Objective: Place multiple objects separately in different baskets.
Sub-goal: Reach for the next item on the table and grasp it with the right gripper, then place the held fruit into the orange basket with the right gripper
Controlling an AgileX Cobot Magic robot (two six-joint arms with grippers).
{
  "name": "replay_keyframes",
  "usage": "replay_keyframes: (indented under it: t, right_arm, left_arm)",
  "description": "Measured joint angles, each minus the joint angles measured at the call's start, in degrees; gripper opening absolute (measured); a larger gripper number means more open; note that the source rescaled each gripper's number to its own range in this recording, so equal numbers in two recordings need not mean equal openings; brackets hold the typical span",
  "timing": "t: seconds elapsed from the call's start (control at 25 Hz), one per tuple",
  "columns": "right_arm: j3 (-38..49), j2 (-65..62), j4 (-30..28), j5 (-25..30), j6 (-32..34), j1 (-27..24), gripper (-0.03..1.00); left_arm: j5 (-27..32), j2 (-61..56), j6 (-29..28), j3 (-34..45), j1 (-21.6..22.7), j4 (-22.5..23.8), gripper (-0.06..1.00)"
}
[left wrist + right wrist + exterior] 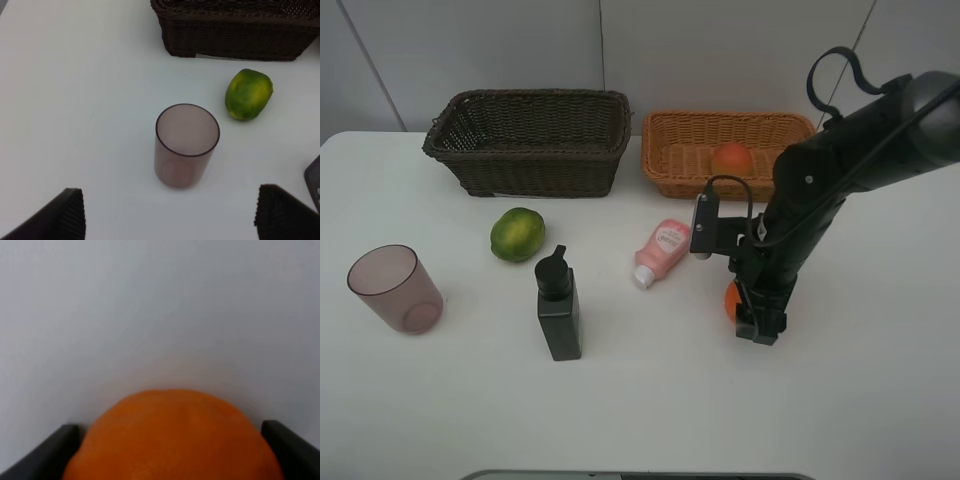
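Fingers (50,452) on my right gripper (752,318) sit either side of the orange (730,300), and each looks pressed against its skin while it rests on the table (870,390). That arm comes in from the far right, elbow high, then drops steeply so the wrist points almost straight down. My left gripper (170,195) points toward the cup (186,145) from a distance, its fingers wide apart and holding nothing. Bare tabletop lies in front of the orange and to its right; the pink bottle (662,250) lies on its side near it, toward my left. At the back edge are two baskets: the dark basket (535,165) and, just beside it, the tan basket (665,165) with the peach (731,158) inside. I count three fruits including the lime (517,234), two bottles including the upright black bottle (559,305), and one cup.
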Motion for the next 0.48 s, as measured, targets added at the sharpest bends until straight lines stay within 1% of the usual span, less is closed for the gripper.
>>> replay_keyframes:
  t: [0.48]
  right_arm:
    - [0.0,0.0,0.0,0.59,0.0,0.0,0.47]
  left_arm:
    - [0.0,0.0,0.0,0.0,0.0,0.0,0.83]
